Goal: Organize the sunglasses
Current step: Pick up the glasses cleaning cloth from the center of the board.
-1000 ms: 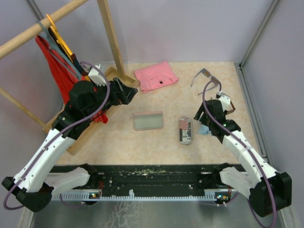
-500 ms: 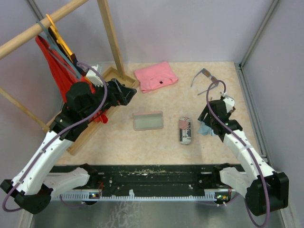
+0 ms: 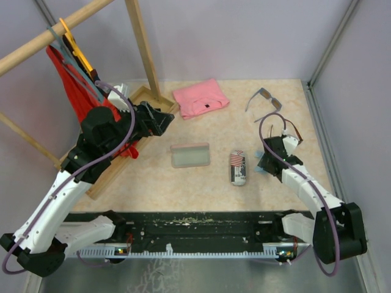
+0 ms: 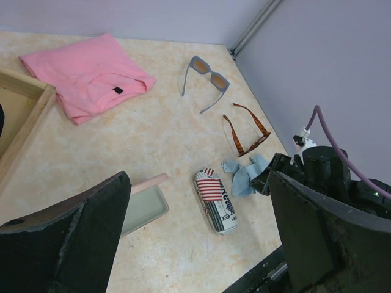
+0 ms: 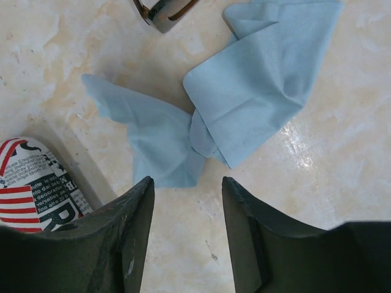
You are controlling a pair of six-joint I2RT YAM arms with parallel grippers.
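Both pairs lie on the table (image 3: 214, 189) at its far right. You see the grey-blue sunglasses (image 3: 264, 97) nearest the back wall, arms unfolded, and the brown sunglasses (image 3: 292, 127) a little nearer to you, close to the right wall. The 2 pairs are near each other but not touching.

Just beside the brown pair, on its near side, sit the crumpled light blue cloths (image 5: 244, 79). Your right pincer (image 5: 186, 189) hangs right over them, its 2 fingers (image 5: 128, 232) parted with only cloth and table showing in the gap; it has hold of nothing. An end of the brown frame shows at the top edge of that wrist view.

Left of the cloths lies the flag-patterned case (image 3: 238, 167), and further left a pink-edged case (image 3: 190, 155), open. A folded pink garment (image 3: 200, 97) lies at the back.

Your left pincer (image 3: 160, 119) is raised by the wooden frame (image 3: 143, 49) at the far left, well apart from both pairs, spread wide and carrying nothing.
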